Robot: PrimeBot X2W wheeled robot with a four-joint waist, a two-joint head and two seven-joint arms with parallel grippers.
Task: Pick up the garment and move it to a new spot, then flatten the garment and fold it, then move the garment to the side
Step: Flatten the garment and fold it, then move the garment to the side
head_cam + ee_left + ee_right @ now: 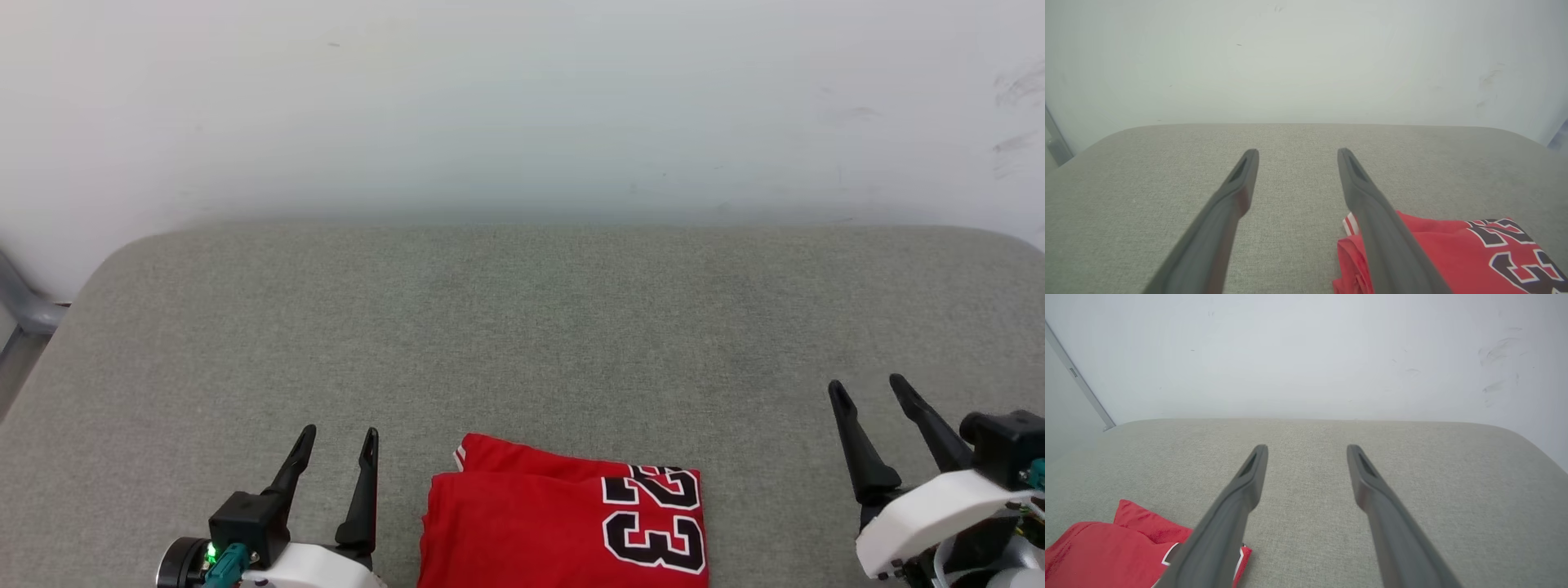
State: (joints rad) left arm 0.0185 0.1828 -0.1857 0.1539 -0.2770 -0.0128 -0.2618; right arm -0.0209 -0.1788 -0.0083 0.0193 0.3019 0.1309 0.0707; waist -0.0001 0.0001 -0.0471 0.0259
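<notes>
Grey fabric counter (522,327), white wall (522,106) behind: folded garment (563,531) at the near edge between your left gripper (340,430) and right gripper (865,382), fingers spread, empty. Pinch one layer only and the fold may open.

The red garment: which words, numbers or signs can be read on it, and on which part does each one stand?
"23": black digits with a white outline, on the top layer of the folded red garment, near its right edge in the head view.
No other text can be read.
</notes>
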